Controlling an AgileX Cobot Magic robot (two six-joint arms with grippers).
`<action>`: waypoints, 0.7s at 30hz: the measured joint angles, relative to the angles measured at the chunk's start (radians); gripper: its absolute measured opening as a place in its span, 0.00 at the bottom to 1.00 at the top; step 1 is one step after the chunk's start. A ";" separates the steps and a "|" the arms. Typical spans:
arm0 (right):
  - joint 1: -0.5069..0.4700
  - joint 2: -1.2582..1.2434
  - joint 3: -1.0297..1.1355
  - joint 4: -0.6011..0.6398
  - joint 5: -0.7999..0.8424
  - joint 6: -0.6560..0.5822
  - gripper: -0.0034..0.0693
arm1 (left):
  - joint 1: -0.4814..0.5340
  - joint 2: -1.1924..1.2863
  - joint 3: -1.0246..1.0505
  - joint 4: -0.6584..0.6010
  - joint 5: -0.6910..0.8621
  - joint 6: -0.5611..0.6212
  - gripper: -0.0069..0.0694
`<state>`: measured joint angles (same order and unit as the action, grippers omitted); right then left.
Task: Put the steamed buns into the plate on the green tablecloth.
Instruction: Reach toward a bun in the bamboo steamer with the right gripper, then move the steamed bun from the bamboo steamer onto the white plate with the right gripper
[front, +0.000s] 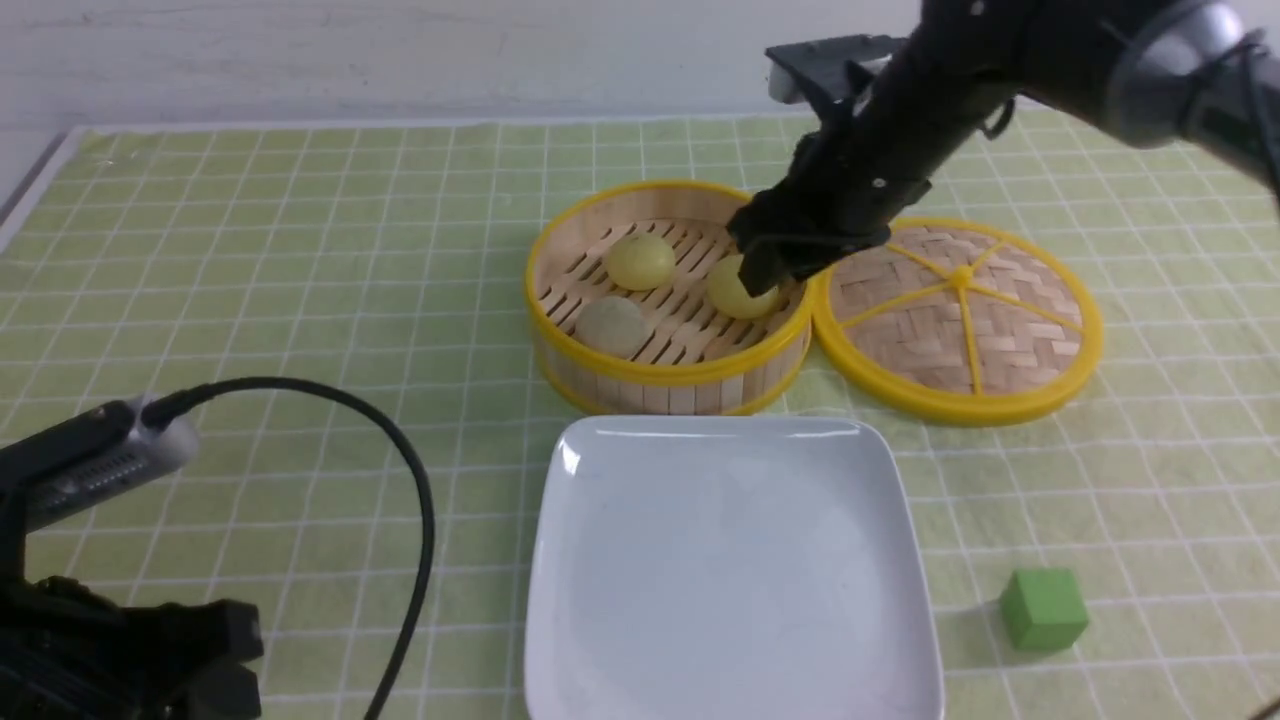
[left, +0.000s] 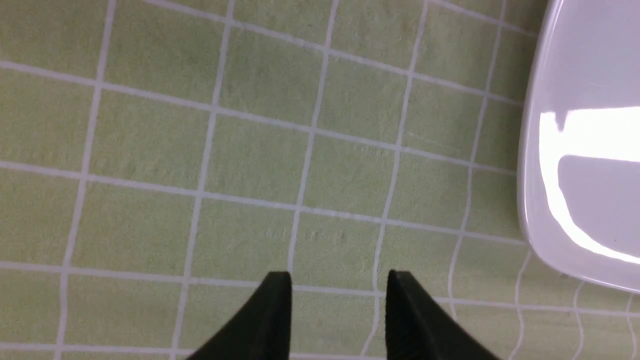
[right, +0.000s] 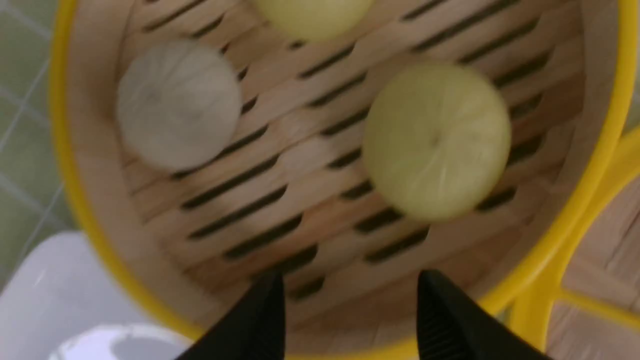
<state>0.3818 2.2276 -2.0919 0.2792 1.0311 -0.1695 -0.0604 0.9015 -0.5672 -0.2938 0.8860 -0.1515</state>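
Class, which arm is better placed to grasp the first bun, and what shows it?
Right. The right gripper hangs open over the steamer, a yellow bun just ahead of its fingers. The left gripper, also open, is over bare cloth beside the plate, far from the steamer.

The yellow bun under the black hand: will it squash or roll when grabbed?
Probably soft: the yellow bun looks smooth and puffy, so a hard squeeze may dent it. Its dome seems to sit flat on the slats of the steamer, so rolling looks unlikely.
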 joint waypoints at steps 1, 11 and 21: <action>0.001 0.018 -0.024 -0.010 0.000 0.005 0.56 | 0.000 0.000 0.000 0.000 0.000 0.000 0.49; 0.005 0.303 -0.406 -0.095 0.095 0.045 0.26 | 0.000 0.000 0.000 -0.001 -0.001 0.000 0.51; 0.005 0.081 -0.505 -0.099 0.221 0.071 0.06 | 0.000 0.000 0.000 -0.004 0.017 0.000 0.51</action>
<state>0.3864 2.3085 -2.5970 0.1805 1.2525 -0.0985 -0.0604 0.9015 -0.5672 -0.2973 0.9028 -0.1517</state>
